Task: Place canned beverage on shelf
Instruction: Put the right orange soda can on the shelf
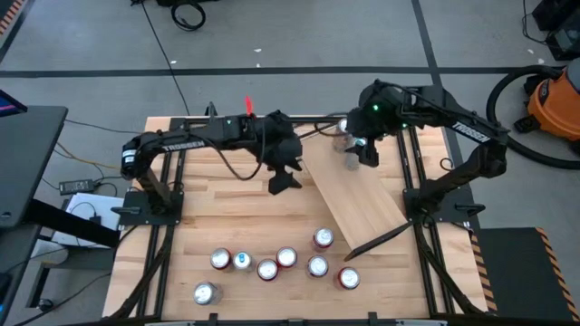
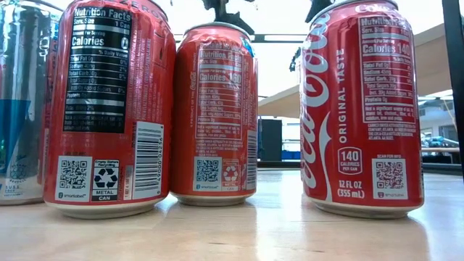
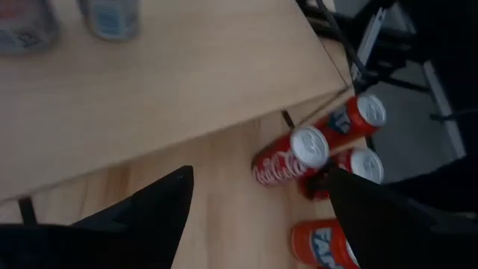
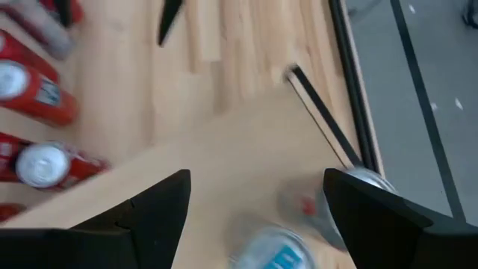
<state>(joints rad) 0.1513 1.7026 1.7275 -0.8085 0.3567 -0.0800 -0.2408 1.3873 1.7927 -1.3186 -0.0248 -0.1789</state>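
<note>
The shelf (image 1: 358,199), a light wood plank, lies slantwise on the table right of centre. Two cans stand on its far end: a pale blue one (image 4: 270,250) and a silver one (image 4: 325,209), also seen in the left wrist view as can (image 3: 112,16) and can (image 3: 26,22). My right gripper (image 1: 362,156) hangs open above these cans (image 1: 348,161), touching neither. My left gripper (image 1: 285,179) hovers open over the table by the shelf's left edge, with nothing between its fingers (image 3: 149,217). Several more cans (image 1: 286,258) stand on the table near its front edge.
Red cans (image 3: 291,157) stand just past the shelf's near end. In the low view red cans (image 2: 214,116) and a silver-blue can (image 2: 18,101) fill the foreground. Black frame rails (image 1: 419,181) run along both table sides. An orange vacuum (image 1: 553,100) stands on the floor at the right.
</note>
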